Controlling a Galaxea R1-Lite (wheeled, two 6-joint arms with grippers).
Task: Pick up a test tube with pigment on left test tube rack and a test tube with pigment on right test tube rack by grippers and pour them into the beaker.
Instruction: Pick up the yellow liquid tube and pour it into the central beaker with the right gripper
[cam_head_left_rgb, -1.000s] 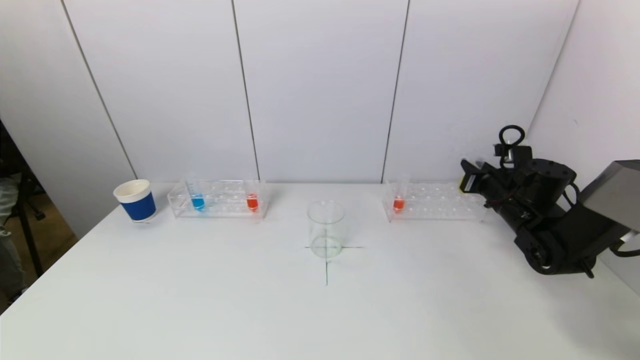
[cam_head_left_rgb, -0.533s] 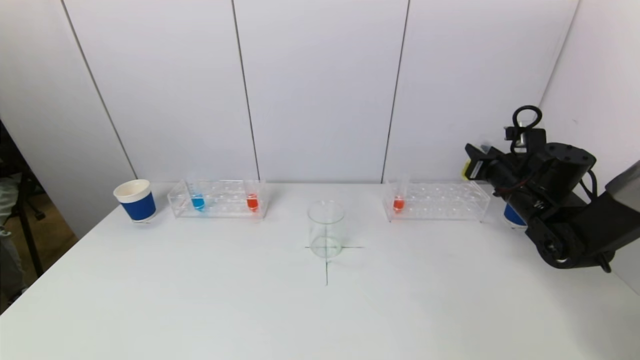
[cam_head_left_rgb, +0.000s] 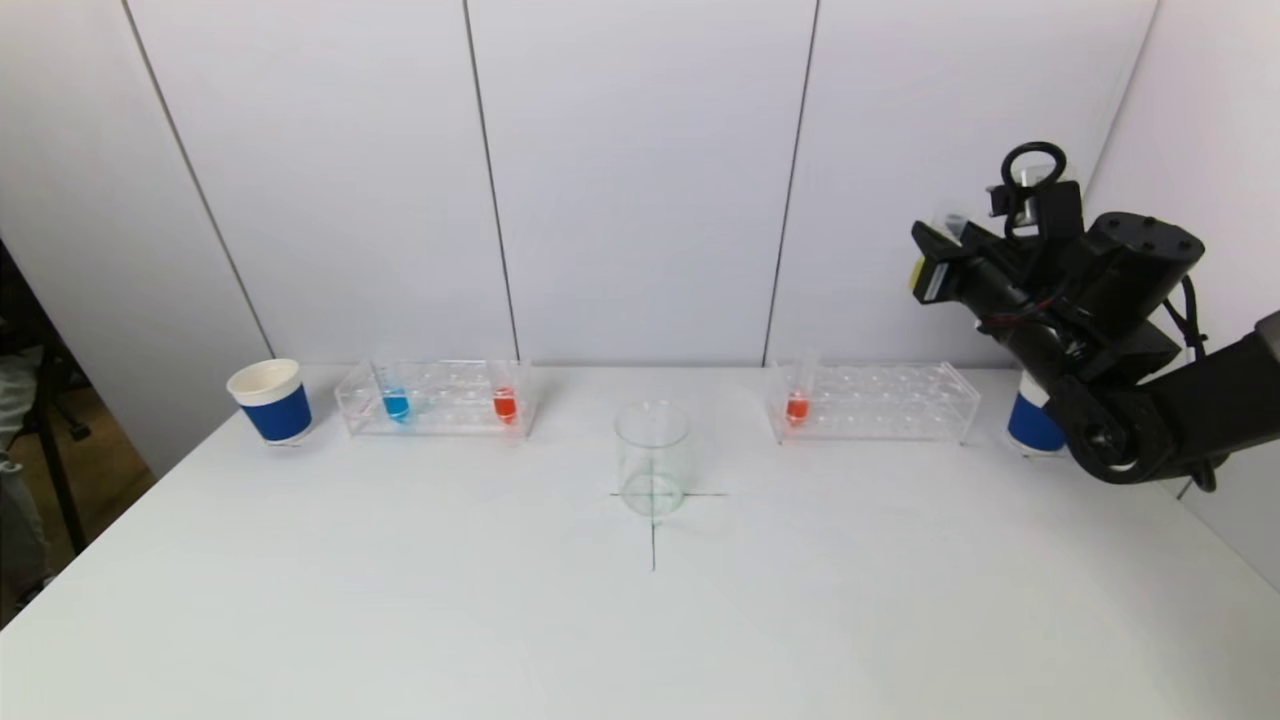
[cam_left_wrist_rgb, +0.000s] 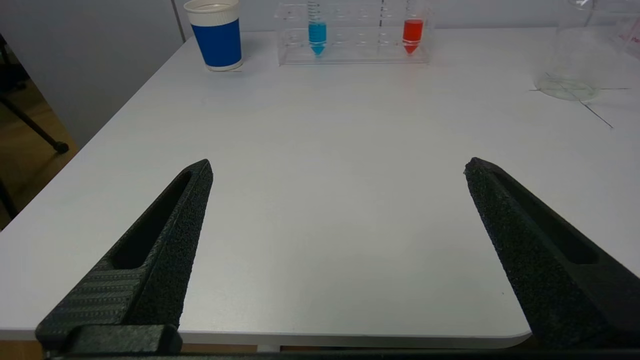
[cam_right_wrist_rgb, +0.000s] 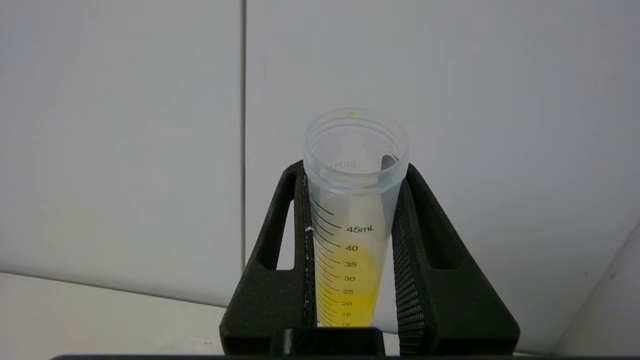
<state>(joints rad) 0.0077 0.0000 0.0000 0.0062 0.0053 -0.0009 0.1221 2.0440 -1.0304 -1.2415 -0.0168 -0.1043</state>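
My right gripper (cam_right_wrist_rgb: 352, 200) is clamping a clear plastic tube (cam_right_wrist_rgb: 354, 220) between its ribbed black jaws, yellow pigment inside, scale reading "45mL". My left gripper (cam_left_wrist_rgb: 340, 170) is gaping wide, holding nothing.

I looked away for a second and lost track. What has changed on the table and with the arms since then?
The right gripper, shut on a yellow tube, rose from beside the right rack to well above it, uncovering the blue cup behind. Nothing was taken or let go. The beaker, left rack, its blue and red tubes, and the open left gripper stayed put.
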